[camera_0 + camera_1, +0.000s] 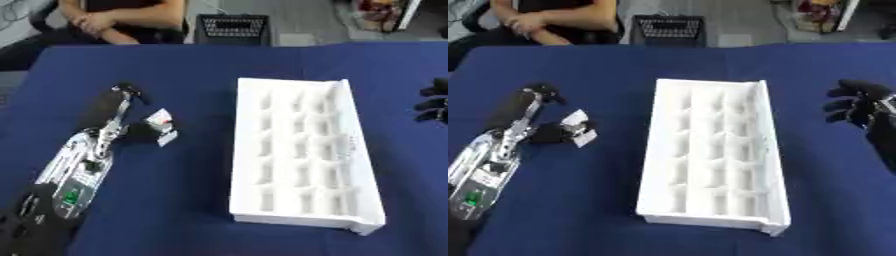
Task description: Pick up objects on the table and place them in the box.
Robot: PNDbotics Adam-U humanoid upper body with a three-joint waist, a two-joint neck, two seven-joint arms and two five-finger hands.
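A white box [297, 150] with several rows of small compartments lies in the middle of the blue table [192, 200]. To its left my left hand [131, 127] holds a small white object [161, 126] with a red mark; the dark fingers are closed on it at their tips. Whether it is lifted off the cloth I cannot tell. My right hand [857, 106] hovers at the right edge, beyond the box, fingers spread and holding nothing.
A black mesh basket [232, 29] stands past the table's far edge. A seated person shows at the far left corner, away from the work. Blue cloth surrounds the box on all sides.
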